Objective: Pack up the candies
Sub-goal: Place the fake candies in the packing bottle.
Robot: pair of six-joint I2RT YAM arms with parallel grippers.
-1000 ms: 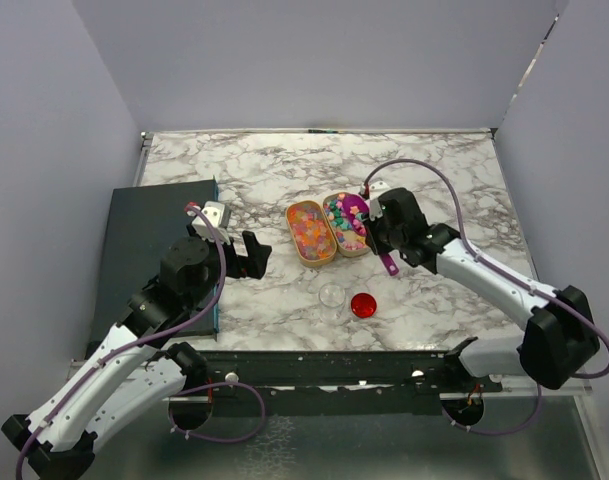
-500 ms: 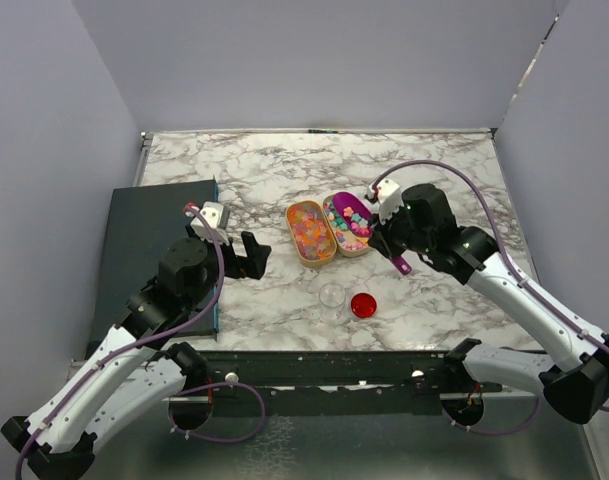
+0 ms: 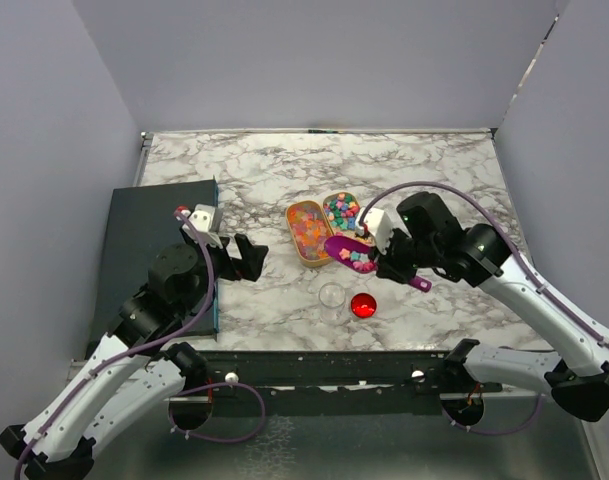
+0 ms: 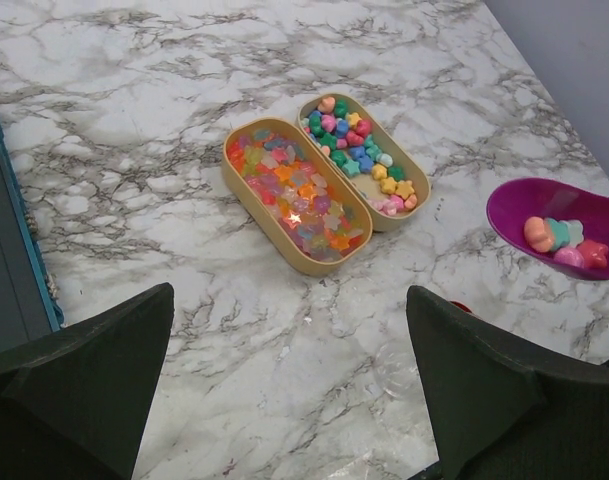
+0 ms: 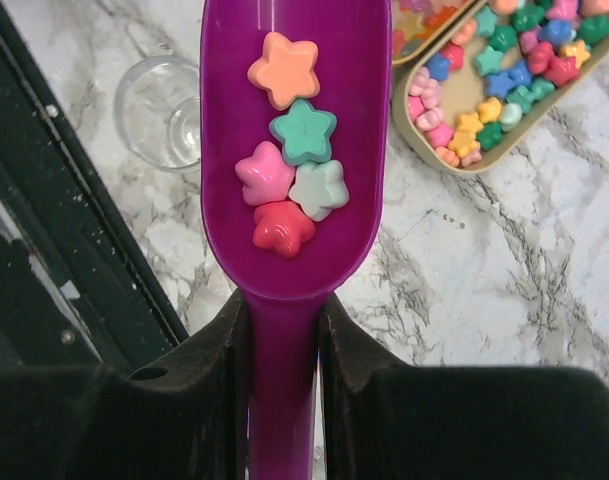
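Candies (image 5: 289, 170): five in purple scoop (image 5: 224, 120), handle clamped by R gripper (image 5: 284, 330), near glass jar (image 5: 164, 110); rest in tan tray (image 4: 425, 188). Keep scoop level, centre over jar, tip slowly. L gripper (image 4: 284, 310) jaws apart.

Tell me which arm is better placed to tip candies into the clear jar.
Right. The right claw grips the purple scoop, which holds five star candies and hangs near the clear jar. The left claw stands open and empty, off to the jar's left.
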